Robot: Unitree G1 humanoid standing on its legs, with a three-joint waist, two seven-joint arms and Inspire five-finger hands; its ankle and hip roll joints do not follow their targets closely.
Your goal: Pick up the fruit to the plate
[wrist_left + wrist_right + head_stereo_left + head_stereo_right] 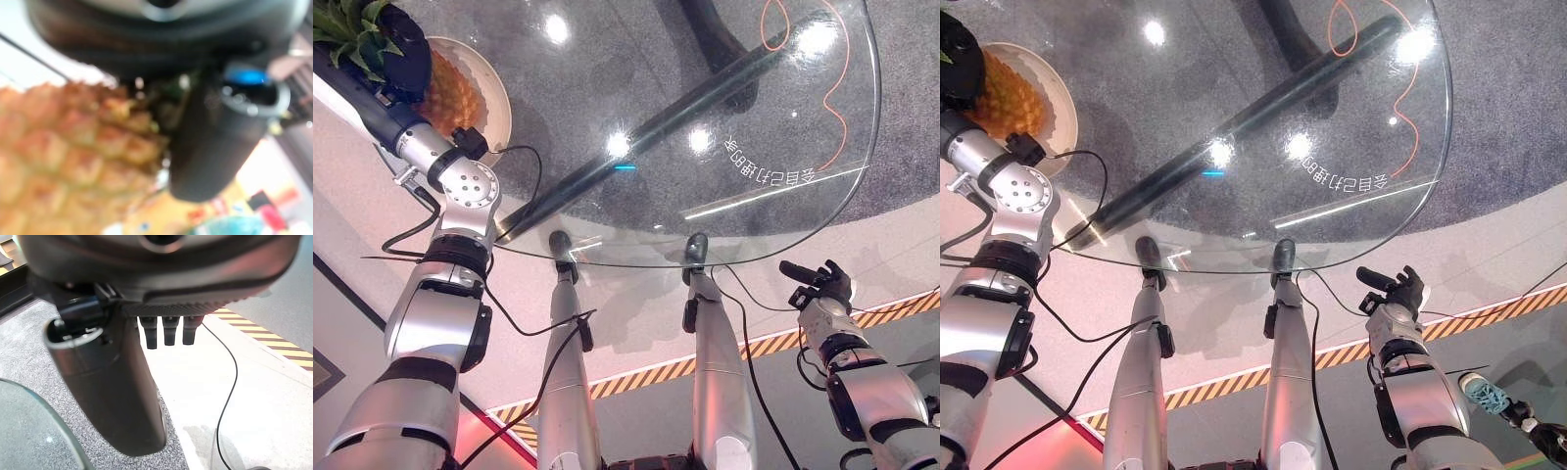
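Left hand (399, 61), upper left of the left eye view: dark bulk lies over the pineapple (450, 98), which sits on the cream plate (494, 98) at the glass table (705, 147) edge. I judge the fruit delivered; release and withdrawal remain. Left wrist view shows the thumb against the fruit's rind near the crown, but whether the grip is closed I can't tell. Right hand (822, 284), lower right, hangs off the table w/ fingers relaxed, holding nothing.
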